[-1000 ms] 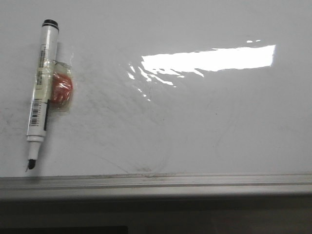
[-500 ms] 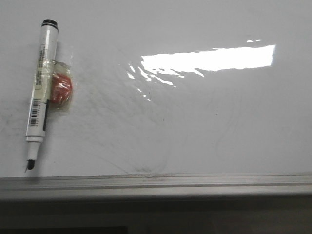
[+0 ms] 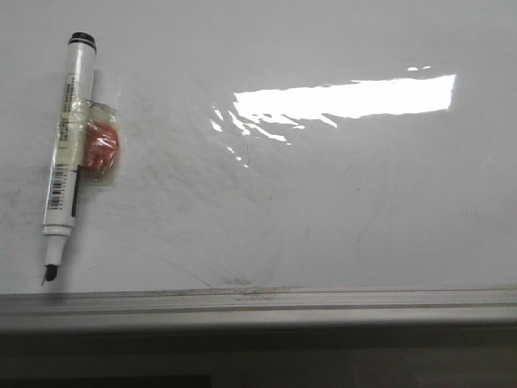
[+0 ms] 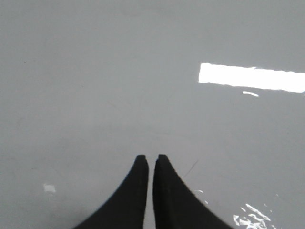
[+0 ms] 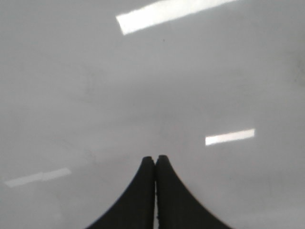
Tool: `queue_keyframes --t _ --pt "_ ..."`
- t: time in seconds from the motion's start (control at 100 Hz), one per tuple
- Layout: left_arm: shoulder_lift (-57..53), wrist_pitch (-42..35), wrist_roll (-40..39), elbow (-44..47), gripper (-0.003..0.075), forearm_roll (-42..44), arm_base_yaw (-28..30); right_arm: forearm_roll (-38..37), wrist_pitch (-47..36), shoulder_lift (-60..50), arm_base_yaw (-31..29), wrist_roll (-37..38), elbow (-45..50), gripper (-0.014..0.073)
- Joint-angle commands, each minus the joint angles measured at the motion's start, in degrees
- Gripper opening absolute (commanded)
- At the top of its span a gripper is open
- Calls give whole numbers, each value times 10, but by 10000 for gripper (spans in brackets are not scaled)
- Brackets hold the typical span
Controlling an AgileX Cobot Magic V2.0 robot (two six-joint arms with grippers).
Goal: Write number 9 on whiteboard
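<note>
Filling most of the front view, the whiteboard (image 3: 323, 202) lies glossy and white, smeared with faint grey arcs and scratches; no drawn number 9 shows on it in any view. A bright glare patch (image 3: 347, 99) sits on the board's upper middle. Along the board's near edge runs a grey metal rail (image 3: 323, 303). Toward the board's left end lies a marker (image 3: 66, 153), white-bodied with a black end cap pointing away from the rail and its uncapped dark tip just short of the rail. A small orange-red lump (image 3: 102, 149) wrapped in clear tape touches the marker's barrel on the side facing the glare patch.

Neither arm appears in the front view. In the left wrist view the left gripper (image 4: 150, 157) hangs over bare board, its dark fingers almost together with only a thin slit between them, holding nothing. In the right wrist view the right gripper (image 5: 155, 157) has its fingers pressed together, also empty, over bare board.
</note>
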Motion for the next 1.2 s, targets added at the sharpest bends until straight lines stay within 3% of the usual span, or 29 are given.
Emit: queue_keyframes --t 0.0,0.12,0.19,0.38,0.67,0.97,1.19 --pt "11 -60 1 -22 113 -4 0 2 -37 23 0 0 -20 -63" --pt "11 -77 -1 -20 375 -15 0 2 -37 36 0 0 -20 -63" --pt "11 -96 0 -17 445 -37 -1 2 -36 37 0 0 -20 -63" --pt "11 -96 4 -17 426 -30 -53 2 -36 37 0 -2 -20 -63" --pt "70 -100 9 -17 426 -30 -267 2 -36 37 0 -2 -20 -63" --pt "215 -186 5 -17 426 -69 -496 2 -36 37 0 -2 -20 -63" --pt "335 -277 5 -17 426 -90 -584 2 -36 37 0 -2 -20 -63"
